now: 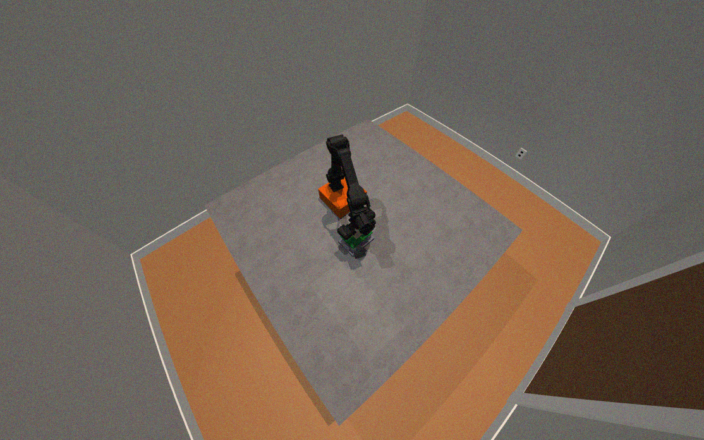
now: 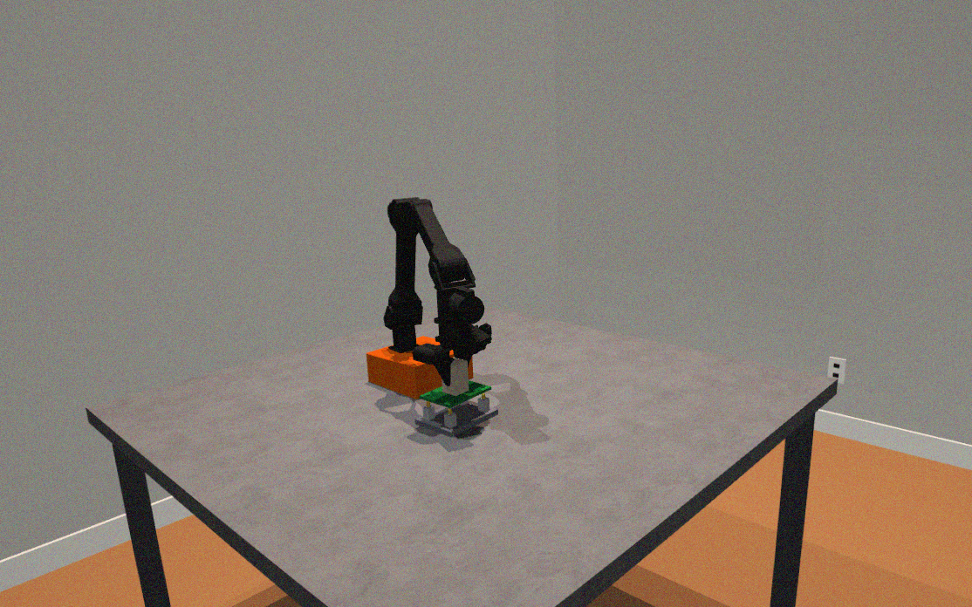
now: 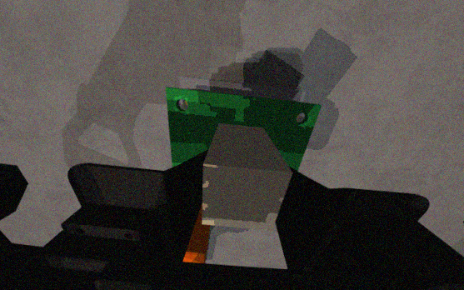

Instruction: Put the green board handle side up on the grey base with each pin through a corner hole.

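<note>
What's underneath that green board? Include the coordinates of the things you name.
Under the green board (image 1: pixel 350 242) (image 2: pixel 438 396) (image 3: pixel 207 133), a grey base (image 2: pixel 491 413) shows three posts with gold pins. Any fourth post is hidden.
</note>
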{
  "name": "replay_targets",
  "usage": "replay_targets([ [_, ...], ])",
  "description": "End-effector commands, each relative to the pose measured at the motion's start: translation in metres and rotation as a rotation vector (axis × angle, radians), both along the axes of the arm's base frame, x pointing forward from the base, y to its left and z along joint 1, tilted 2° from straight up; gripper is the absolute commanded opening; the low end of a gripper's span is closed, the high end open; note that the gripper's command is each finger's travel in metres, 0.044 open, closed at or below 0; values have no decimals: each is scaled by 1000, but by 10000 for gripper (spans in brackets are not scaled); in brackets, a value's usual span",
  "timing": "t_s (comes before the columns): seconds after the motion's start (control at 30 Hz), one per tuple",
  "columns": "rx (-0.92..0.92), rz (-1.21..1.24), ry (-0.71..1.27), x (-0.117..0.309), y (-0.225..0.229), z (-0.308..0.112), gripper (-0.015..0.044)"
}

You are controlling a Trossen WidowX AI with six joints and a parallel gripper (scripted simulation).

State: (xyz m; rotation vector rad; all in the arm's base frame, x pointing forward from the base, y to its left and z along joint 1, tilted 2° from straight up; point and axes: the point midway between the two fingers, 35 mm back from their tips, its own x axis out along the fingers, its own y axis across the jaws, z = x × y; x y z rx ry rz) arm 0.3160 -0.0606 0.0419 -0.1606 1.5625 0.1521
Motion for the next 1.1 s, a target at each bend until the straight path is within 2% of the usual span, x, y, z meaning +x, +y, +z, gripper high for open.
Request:
replay_targets([
  [0.0, 0, 0, -1, 0, 0, 1, 0],
  [1.0, 0, -5, -1, 1, 0, -12, 0],
  [1.07, 0, -7, 0, 0, 0, -10, 53],
])
